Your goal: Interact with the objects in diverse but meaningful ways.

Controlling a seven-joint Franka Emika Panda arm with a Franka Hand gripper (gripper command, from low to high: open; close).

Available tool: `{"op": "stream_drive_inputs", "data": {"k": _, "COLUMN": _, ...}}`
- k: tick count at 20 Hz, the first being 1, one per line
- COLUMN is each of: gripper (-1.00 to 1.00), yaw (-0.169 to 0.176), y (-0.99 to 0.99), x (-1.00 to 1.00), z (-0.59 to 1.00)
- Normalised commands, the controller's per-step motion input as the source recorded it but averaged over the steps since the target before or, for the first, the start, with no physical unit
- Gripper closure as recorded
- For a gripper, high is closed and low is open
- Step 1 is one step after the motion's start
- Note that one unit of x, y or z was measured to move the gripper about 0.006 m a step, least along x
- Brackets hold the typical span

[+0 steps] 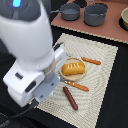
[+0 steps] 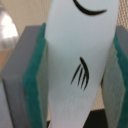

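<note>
One white fish (image 2: 80, 60) is clamped between the green pads (image 2: 36, 75) of the pincer (image 2: 77, 75).

On the woven mat (image 1: 102, 62), one plate (image 1: 62, 75) is seen holding one yellow bread loaf (image 1: 73, 69). One sausage stick (image 1: 70, 98) and two orange-handled utensils (image 1: 90, 61) lie beside it. Two grey pots (image 1: 95, 14) are set on the brown board (image 1: 112, 31) of the bench.

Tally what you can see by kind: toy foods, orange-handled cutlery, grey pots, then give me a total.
Toy foods: 3 (bread loaf, sausage, white fish)
Orange-handled cutlery: 2
Grey pots: 2
Total: 7
</note>
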Motion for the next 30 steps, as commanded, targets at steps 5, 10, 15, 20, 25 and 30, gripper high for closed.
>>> {"op": "stream_drive_inputs", "data": {"k": 5, "gripper": 1.0, "yaw": 0.0, "y": 0.91, "x": 0.47, "z": 0.45}}
{"op": "stream_drive_inputs", "data": {"k": 10, "gripper": 1.0, "yaw": 0.014, "y": 0.93, "x": 0.4, "z": 0.21}}
{"op": "stream_drive_inputs", "data": {"k": 15, "gripper": 1.0, "yaw": 0.021, "y": 0.95, "x": 0.36, "z": 0.06}}
{"op": "stream_drive_inputs", "data": {"k": 20, "gripper": 1.0, "yaw": 0.013, "y": 0.96, "x": 0.29, "z": 0.07}}
{"op": "stream_drive_inputs", "data": {"k": 25, "gripper": 1.0, "yaw": 0.006, "y": 0.97, "x": 0.24, "z": 0.07}}
{"op": "stream_drive_inputs", "data": {"k": 30, "gripper": 1.0, "yaw": 0.001, "y": 0.66, "x": 0.2, "z": -0.1}}
